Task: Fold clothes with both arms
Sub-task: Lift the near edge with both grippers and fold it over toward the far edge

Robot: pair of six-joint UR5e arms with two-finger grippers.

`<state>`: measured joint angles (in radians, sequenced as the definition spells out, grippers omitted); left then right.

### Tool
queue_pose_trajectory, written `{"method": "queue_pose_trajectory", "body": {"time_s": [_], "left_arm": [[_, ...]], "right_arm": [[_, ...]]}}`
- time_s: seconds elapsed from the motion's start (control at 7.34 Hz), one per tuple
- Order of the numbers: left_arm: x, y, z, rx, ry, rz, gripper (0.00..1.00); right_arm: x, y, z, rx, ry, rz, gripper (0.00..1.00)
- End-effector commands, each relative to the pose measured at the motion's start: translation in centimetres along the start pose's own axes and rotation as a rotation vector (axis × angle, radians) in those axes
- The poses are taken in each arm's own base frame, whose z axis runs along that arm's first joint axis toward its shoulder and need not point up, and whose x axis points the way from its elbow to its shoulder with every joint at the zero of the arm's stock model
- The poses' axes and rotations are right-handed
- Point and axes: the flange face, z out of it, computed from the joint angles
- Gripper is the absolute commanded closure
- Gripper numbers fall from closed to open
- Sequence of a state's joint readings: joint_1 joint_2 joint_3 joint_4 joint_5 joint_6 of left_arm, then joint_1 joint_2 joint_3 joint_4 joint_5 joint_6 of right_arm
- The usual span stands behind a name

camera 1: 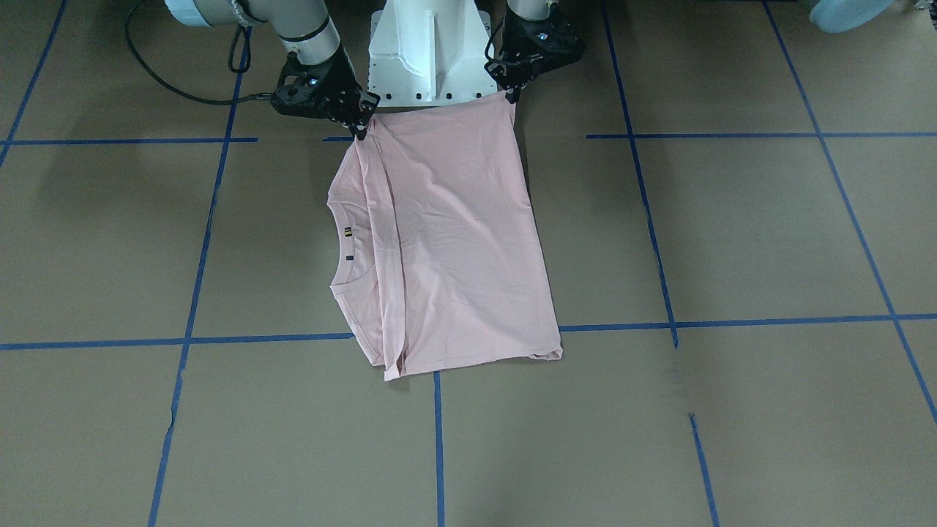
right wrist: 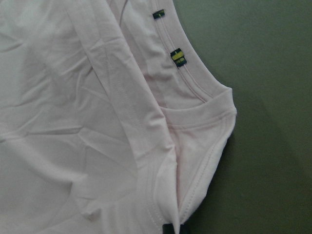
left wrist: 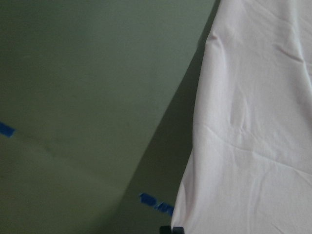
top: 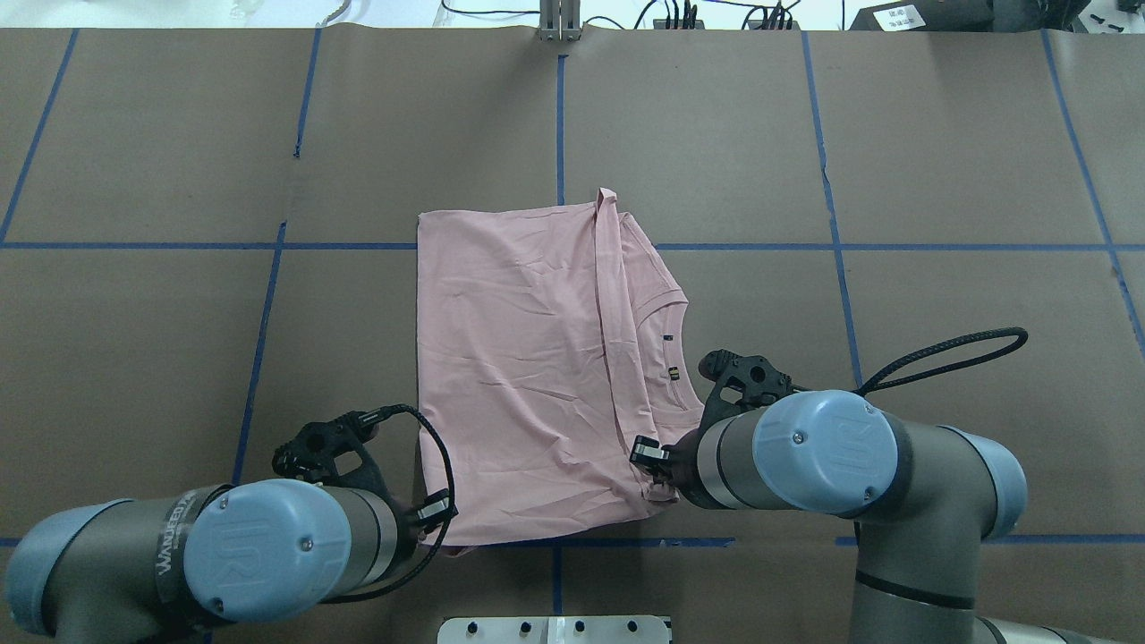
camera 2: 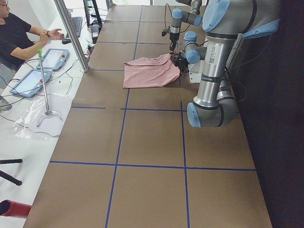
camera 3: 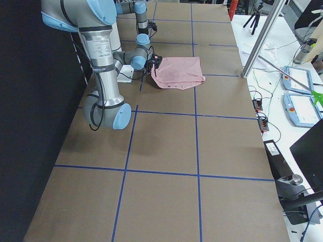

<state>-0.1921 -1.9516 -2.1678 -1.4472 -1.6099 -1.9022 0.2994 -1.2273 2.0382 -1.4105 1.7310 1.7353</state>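
While the pale pink short-sleeved T-shirt [top: 519, 376] lies folded into a rectangle, plain side up, on the brown paper-covered table [top: 939, 134], both arms grip its near edge on the robot's side. The black two-finger left gripper [top: 438, 512] has its fingers pressed together on the near left corner. The black two-finger right gripper [top: 646, 453] pinches the near right corner, just beside the ribbed crew neck [top: 677, 358]. Between the two grips the near edge is drawn straight and lifted slightly, casting a shadow, while the far part rests flat. A small dark-and-yellow tag [right wrist: 178, 57] sits on the neck band. Blue tape lines [top: 559, 125] cross the table. The held edge hangs just in front of the white pedestal base [camera 1: 428, 51].
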Motion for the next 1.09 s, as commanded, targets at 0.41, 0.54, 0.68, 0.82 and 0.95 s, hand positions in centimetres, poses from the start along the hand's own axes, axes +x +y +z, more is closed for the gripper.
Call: {"method": "queue_pose_trajectory", "body": {"time_s": [0.41,0.54,0.68,0.82,0.95], "left_arm": [[3.6,-8.8,2.2,0.108,0.095,0.021,1.0],[4.8,-12.1,1.2,0.151,0.122,-0.01,1.0],[7.3,-17.8,1.5,0.221,0.119,-0.067,1.0],[10.5,-23.9,2.7,0.285,0.129,-0.084,1.0],[10.8,-29.2,4.4,0.334,0.136,-0.09,1.0]], "right_arm": [[-5.7,-8.9,0.0,0.126,-0.042,0.019,1.0],[-6.8,-12.4,0.5,0.164,-0.053,0.045,1.0],[-8.5,-17.0,1.8,0.171,-0.04,0.073,1.0],[-10.9,-21.6,3.7,0.201,-0.037,0.103,1.0],[-12.0,-26.3,5.2,0.238,-0.029,0.125,1.0]]}}
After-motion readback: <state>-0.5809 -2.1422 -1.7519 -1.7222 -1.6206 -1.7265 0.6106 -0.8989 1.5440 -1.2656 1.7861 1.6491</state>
